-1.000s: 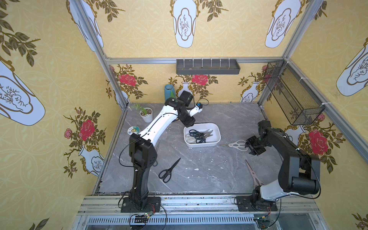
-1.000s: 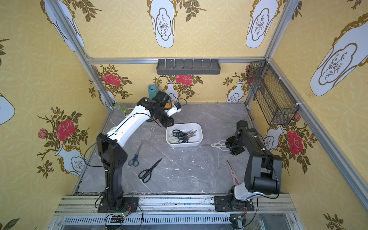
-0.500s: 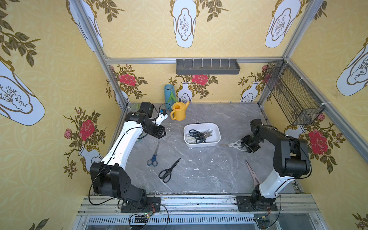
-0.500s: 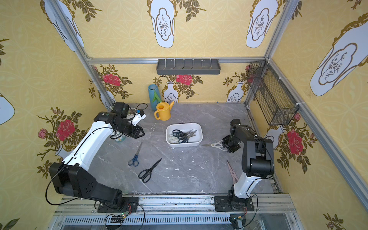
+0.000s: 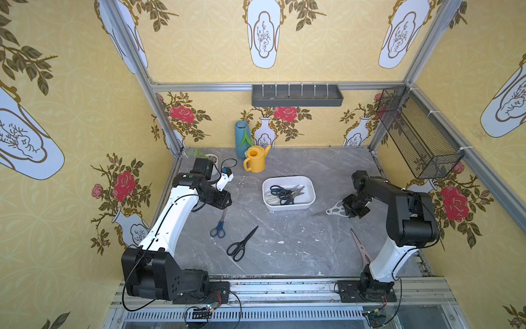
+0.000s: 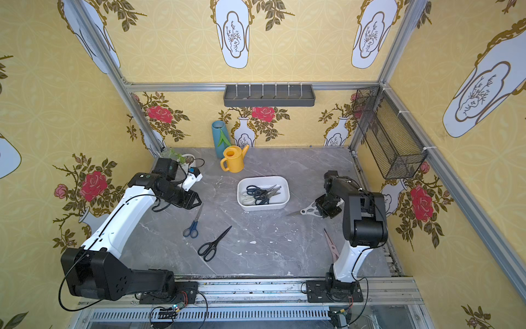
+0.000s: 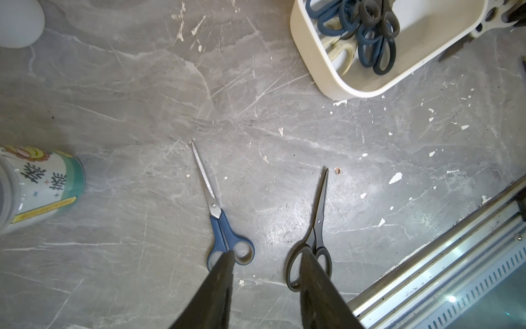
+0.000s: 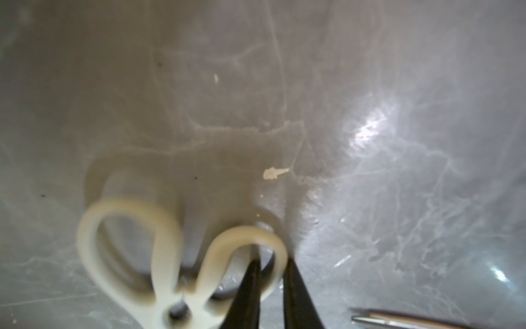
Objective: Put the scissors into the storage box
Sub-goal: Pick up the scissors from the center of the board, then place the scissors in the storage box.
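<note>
The white storage box (image 5: 289,207) (image 6: 263,207) stands mid-table and holds several scissors (image 5: 284,193) (image 7: 370,37). On the table to its left lie blue-handled scissors (image 5: 218,228) (image 7: 225,230) and all-black scissors (image 5: 242,243) (image 7: 316,228). My left gripper (image 5: 225,199) (image 7: 267,255) hangs open above the blue pair's blade end, holding nothing. To the right of the box, my right gripper (image 5: 348,209) (image 8: 271,263) is shut on one handle loop of the cream-handled shears (image 5: 334,210) (image 8: 170,256). Pinkish-beige scissors (image 5: 360,246) (image 8: 398,317) lie near the right arm's base.
A yellow watering can (image 5: 256,161), a blue vase (image 5: 242,136) and a small plant pot (image 5: 210,157) stand at the back left. A printed cup (image 7: 37,185) is near the left gripper. A grey tray (image 5: 296,95) and a mesh basket (image 5: 418,134) hang on the walls.
The left arm swung away from the box to the left and now hovers over the blue-handled scissors. The right gripper closed on the cream shears' handle loop.
</note>
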`<state>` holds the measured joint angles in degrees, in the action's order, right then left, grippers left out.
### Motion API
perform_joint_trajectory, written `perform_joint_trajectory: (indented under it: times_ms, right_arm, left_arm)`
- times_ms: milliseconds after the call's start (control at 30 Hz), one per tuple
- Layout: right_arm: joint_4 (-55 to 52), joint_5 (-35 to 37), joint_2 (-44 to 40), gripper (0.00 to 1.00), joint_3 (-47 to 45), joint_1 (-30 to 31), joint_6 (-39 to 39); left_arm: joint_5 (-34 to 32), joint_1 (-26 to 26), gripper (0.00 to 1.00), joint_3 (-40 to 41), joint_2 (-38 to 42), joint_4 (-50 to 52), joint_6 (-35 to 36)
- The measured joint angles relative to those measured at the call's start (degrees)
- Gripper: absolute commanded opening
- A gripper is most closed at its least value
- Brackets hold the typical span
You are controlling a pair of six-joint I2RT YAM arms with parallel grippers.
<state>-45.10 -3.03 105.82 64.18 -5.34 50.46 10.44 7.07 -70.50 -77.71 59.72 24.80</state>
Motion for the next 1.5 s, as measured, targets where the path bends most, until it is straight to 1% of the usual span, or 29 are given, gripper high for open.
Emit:
perform_joint_trajectory:
  times_ms: [67, 233, 400, 633, 733, 833, 933, 1033, 1133, 1200, 1267, 1367, 1500]
  right_arm:
    - [-0.7, 0.8, 0.4, 0.00, 0.7, 0.4, -0.4]
    - [-1.4, 1.9, -1.1, 0.00, 1.6, 0.6, -1.2]
    - [-2.3, 2.4, -5.6, 0.00, 3.3, 0.4, -2.7]
    - [-6.9, -2.6, -12.7, 0.00, 5.7, 1.3, -4.2]
    - [-9.3, -5.6, -15.3, 0.00, 8.3, 4.1, -4.2]
    - [-10.3, -8.0, -16.2, 0.00, 12.0, 9.7, -2.4]
    - [-8.2, -10.1, -13.2, 0.00, 15.0, 16.8, 2.7]
    - [-4.4, -10.4, -4.8, 0.00, 20.9, 23.8, 8.5]
    - [-1.2, -10.0, 3.6, 0.00, 27.8, 28.2, 13.0]
    - [0.2, -8.3, 7.6, 0.00, 31.3, 29.8, 15.8]
    - [1.5, -7.4, 10.5, 0.00, 32.9, 30.7, 18.7]
    - [1.4, -5.3, 12.0, 0.00, 32.4, 30.9, 23.0]
    - [0.3, -2.1, 11.8, 0.00, 30.0, 31.0, 28.0]
  left_arm:
    - [-0.1, -0.2, 0.44, 0.7, 0.6, 0.0, 0.0]
    - [-0.4, -1.0, 0.44, 1.7, 1.8, -0.1, 0.0]
    - [-0.4, -1.4, 0.44, 2.6, 2.6, -0.1, 0.0]
    - [-0.6, -1.6, 0.44, 2.8, 2.6, -0.4, 0.0]
    - [-0.6, -1.6, 0.44, 2.8, 2.5, -0.6, -0.1]
    - [-0.5, -1.6, 0.44, 2.8, 1.9, -1.3, -0.9]
    - [-0.3, -1.6, 0.44, 2.8, 1.5, -1.5, -1.2]
    - [-0.4, -1.6, 0.43, 3.2, 1.3, -2.0, -1.2]
    - [-0.6, -2.0, 0.42, 3.8, 0.9, -2.0, -1.0]
    - [-1.0, -2.9, 0.42, 4.2, 0.7, -1.7, -0.7]
    - [-1.3, -4.6, 0.41, 4.9, 0.6, -1.2, 0.1]
    - [-1.7, -7.4, 0.40, 6.3, 0.6, -0.9, 1.0]
    - [-1.9, -10.1, 0.38, 8.2, 0.6, -0.7, 2.3]
